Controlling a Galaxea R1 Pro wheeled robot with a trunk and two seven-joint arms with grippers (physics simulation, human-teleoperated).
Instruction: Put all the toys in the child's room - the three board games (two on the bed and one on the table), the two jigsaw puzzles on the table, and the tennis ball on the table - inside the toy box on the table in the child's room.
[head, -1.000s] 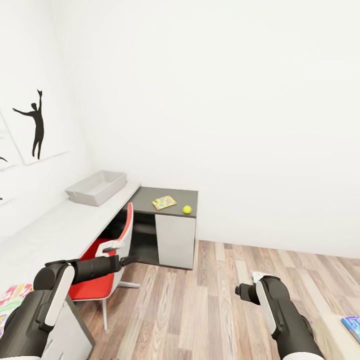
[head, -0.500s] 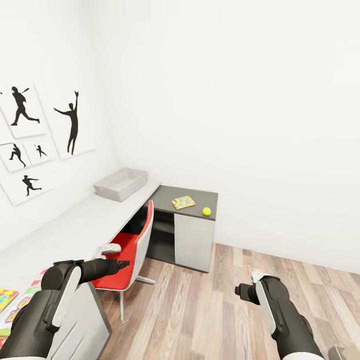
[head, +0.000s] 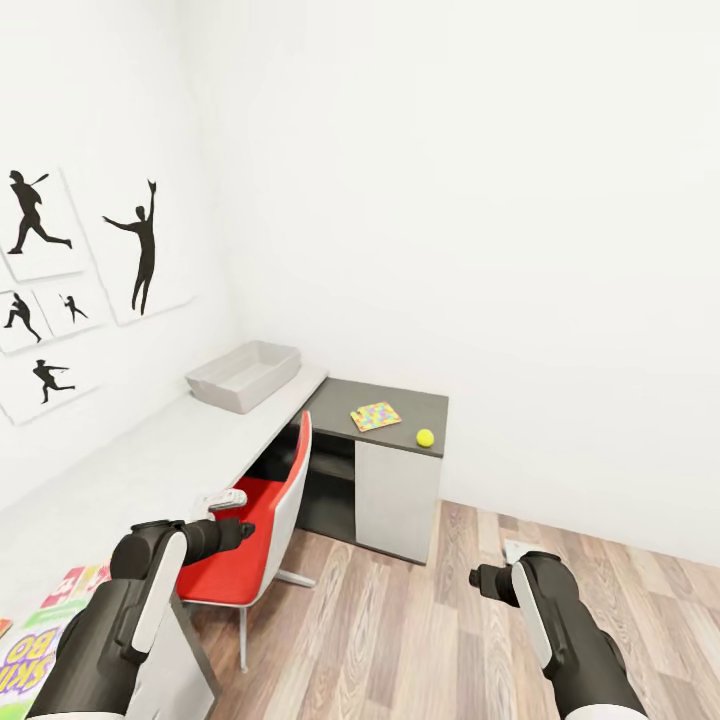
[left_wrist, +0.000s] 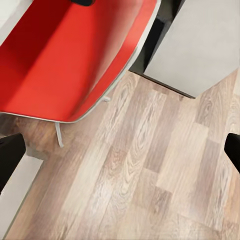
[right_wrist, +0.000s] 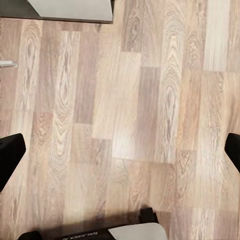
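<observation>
The grey toy box stands empty at the far end of the long white table. On the dark cabinet top beside it lie a flat multicoloured toy and the yellow tennis ball. Colourful flat boxes lie on the table's near end, by my left arm. My left gripper hangs over the red chair, well short of the toys. Its fingers are spread wide with nothing between them. My right gripper is over bare floor, its fingers also wide apart.
A red chair with a white shell is tucked under the table between me and the cabinet. Wood floor stretches ahead and to the right. Silhouette pictures hang on the left wall.
The whole view has shifted as the camera moved left and forward, so the table and cabinet sit further right. The left arm has shifted a little, the right arm keeps its pose and both grippers stay open.
</observation>
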